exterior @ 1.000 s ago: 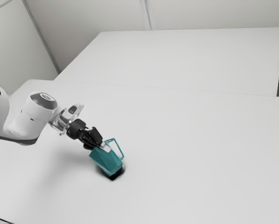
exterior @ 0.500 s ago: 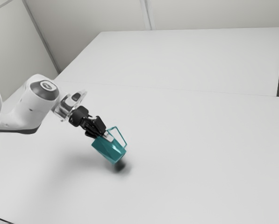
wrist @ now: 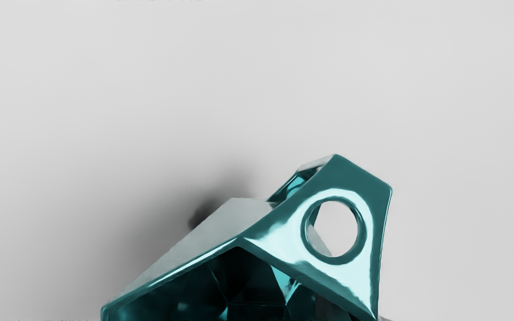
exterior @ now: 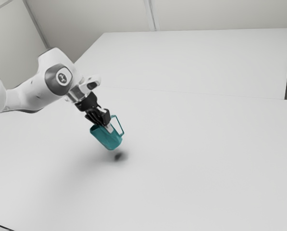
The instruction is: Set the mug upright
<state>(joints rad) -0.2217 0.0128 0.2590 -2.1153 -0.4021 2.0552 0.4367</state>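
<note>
The glossy teal mug with faceted sides (exterior: 106, 138) is in the air, over the smooth white desk (exterior: 205, 144) and not touching it. It leans well over, neither upright nor flat on its side: its open mouth is the higher end and faces the hand, while its base slants down toward the exterior view's right.

The black two-finger hand (exterior: 106, 127) is at the mug's mouth end, just above it, and is closed on the mug's wall near the handle. A pale fingertip (exterior: 109, 128) lies against the outside of that wall, and a dark strip of finger (wrist: 329, 309) shows inside the mug. The mug's angular teal handle (exterior: 122, 128) sticks out beside the hand, on the mug's exterior view's right; the wrist view shows a round hole in it.

The white jointed arm (exterior: 40, 91) reaches the mug from above and from the exterior view's left. A small dark shadow (exterior: 118, 157) lies on the desk below the mug, apart from its base.
</note>
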